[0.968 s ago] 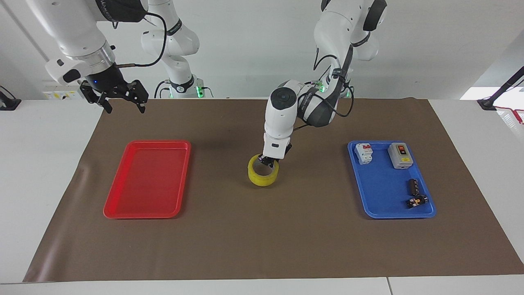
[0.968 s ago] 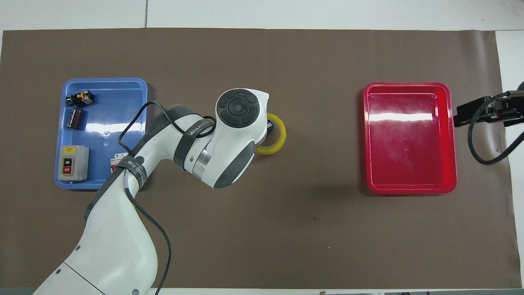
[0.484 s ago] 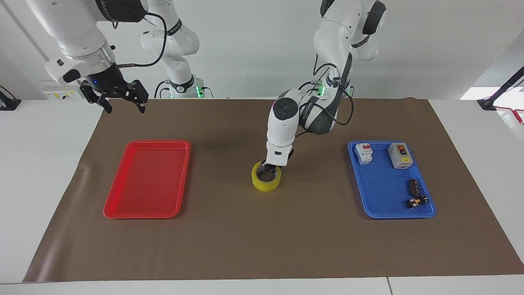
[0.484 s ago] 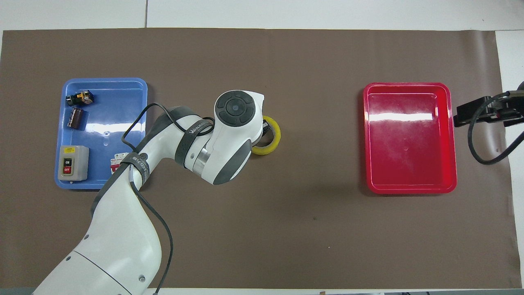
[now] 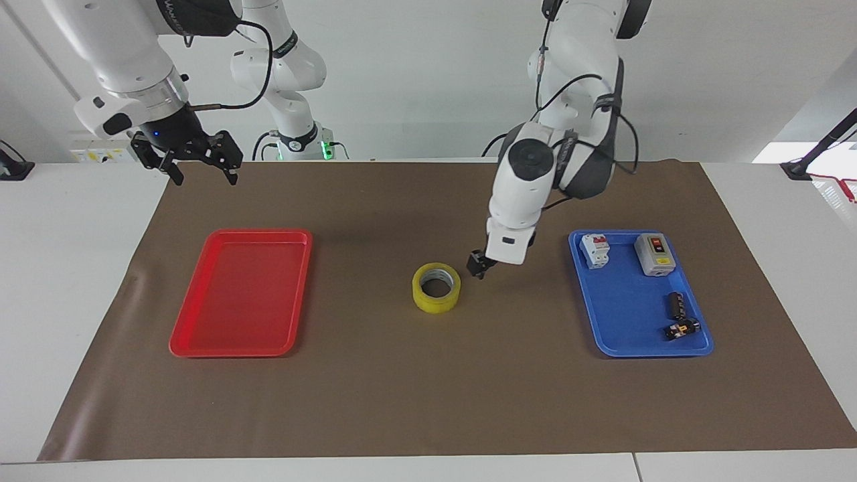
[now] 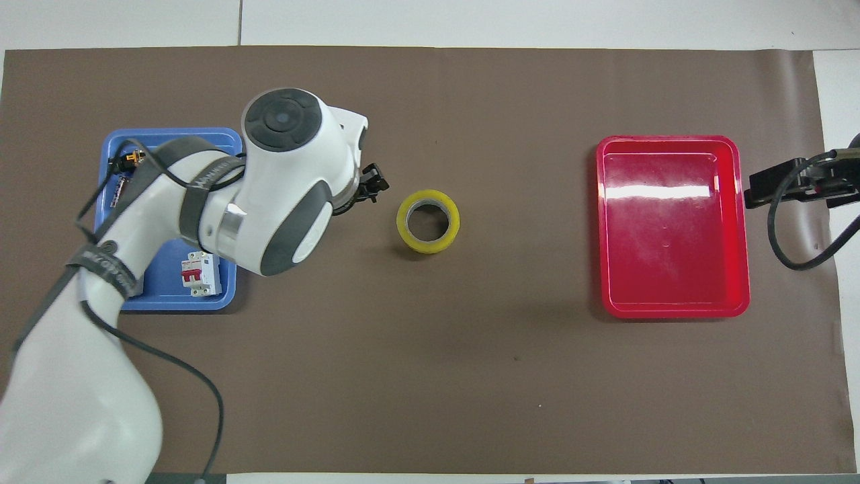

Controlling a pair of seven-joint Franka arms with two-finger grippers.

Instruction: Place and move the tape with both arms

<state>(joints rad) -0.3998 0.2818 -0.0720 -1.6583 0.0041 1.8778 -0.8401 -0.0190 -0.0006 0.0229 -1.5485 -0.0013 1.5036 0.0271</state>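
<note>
The yellow tape [image 5: 436, 288] lies flat on the brown mat at the table's middle, with nothing touching it; it also shows in the overhead view [image 6: 428, 221]. My left gripper [image 5: 478, 264] is open and empty, a little above the mat beside the tape, toward the blue tray; the overhead view shows the left gripper [image 6: 373, 189] clear of the roll. My right gripper [image 5: 204, 175] is open and empty, and waits high over the mat's edge at the right arm's end, by the red tray.
An empty red tray [image 5: 241, 291] lies toward the right arm's end. A blue tray [image 5: 629, 301] toward the left arm's end holds a circuit breaker [image 5: 594, 250], a grey switch box [image 5: 654, 254] and two small black parts.
My left gripper has let go of the tape, risen and drawn back toward the blue tray. The tape stays flat on the mat. The right arm has not moved.
</note>
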